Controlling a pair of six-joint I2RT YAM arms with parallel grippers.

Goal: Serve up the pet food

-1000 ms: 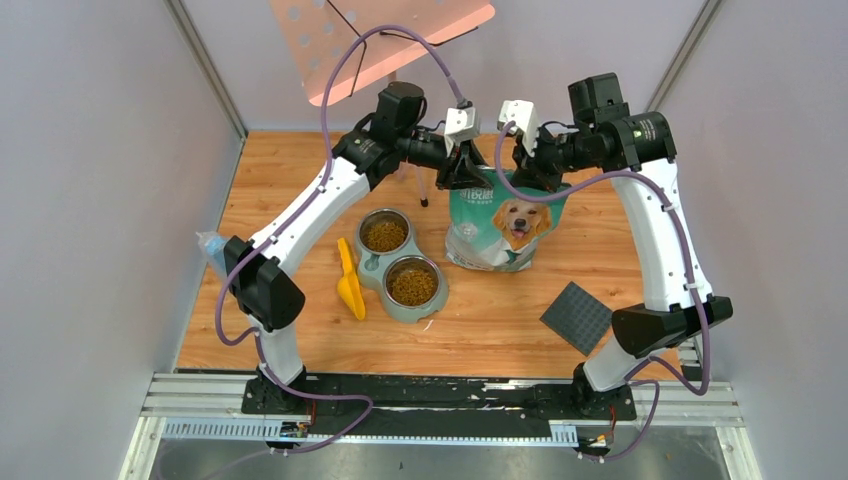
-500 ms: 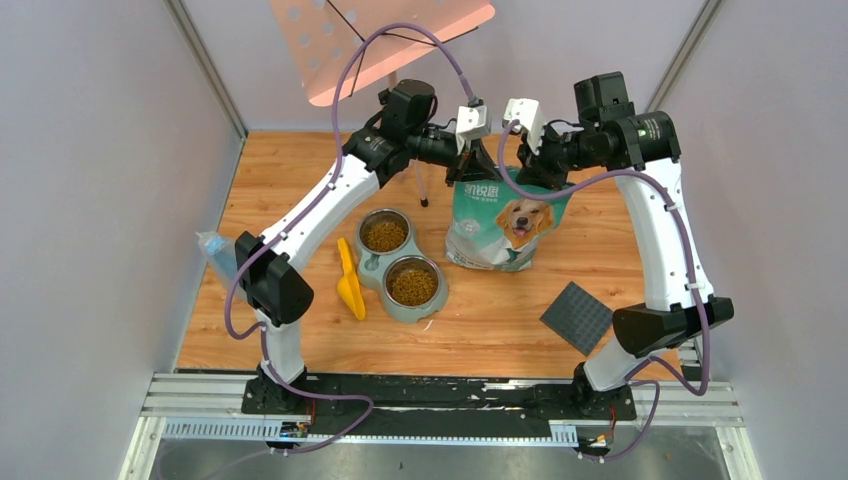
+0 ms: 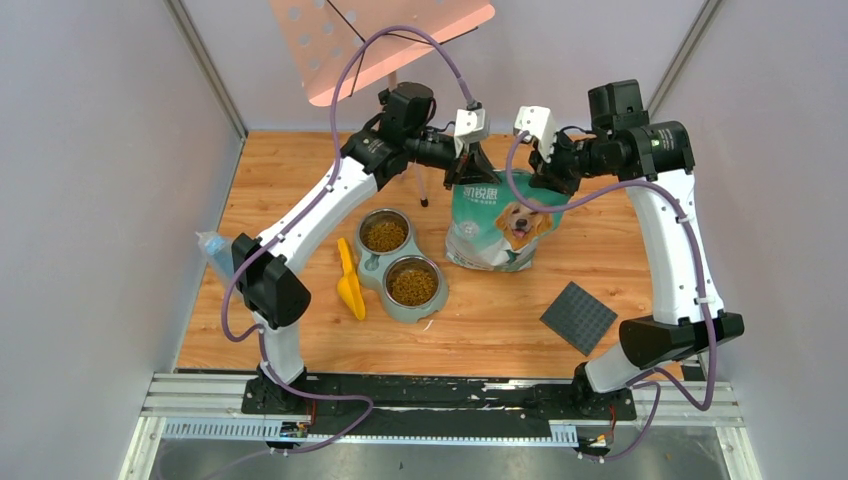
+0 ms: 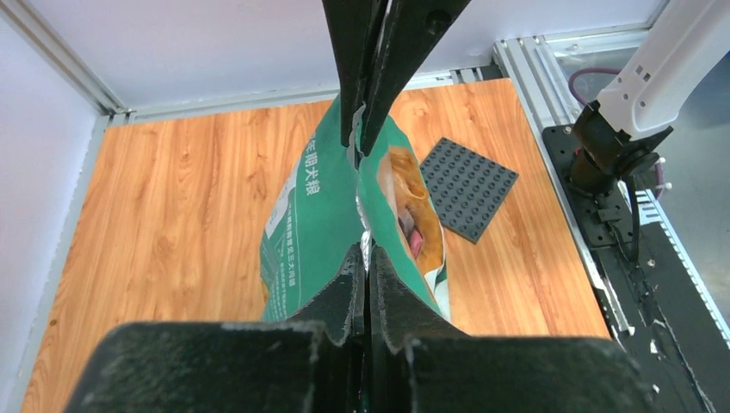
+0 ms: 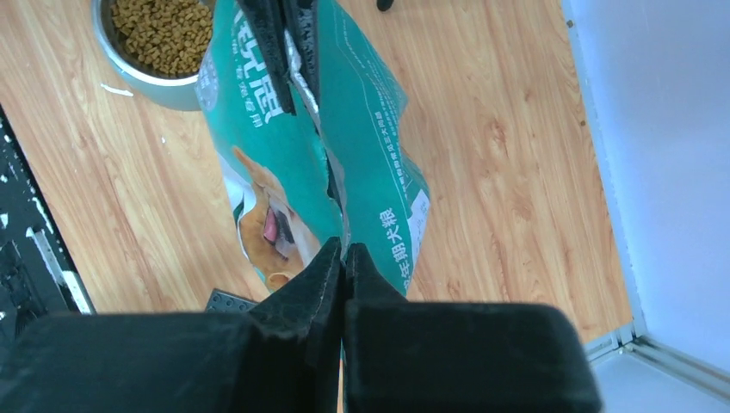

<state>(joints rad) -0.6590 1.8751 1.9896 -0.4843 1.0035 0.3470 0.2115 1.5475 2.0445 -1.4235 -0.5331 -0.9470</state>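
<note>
The right gripper has shifted right, away from the left gripper. Left of the bag, pet food lies in the twin bowl. Both grippers are clamped on the bag's top edge, left and right corners

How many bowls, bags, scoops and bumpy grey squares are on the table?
Bowls: 2, the far bowl and the near bowl, both with pet food inside
Bags: 1, the teal bag
Scoops: 1, the yellow scoop
Bumpy squares: 1, the grey square
Total: 5
</note>
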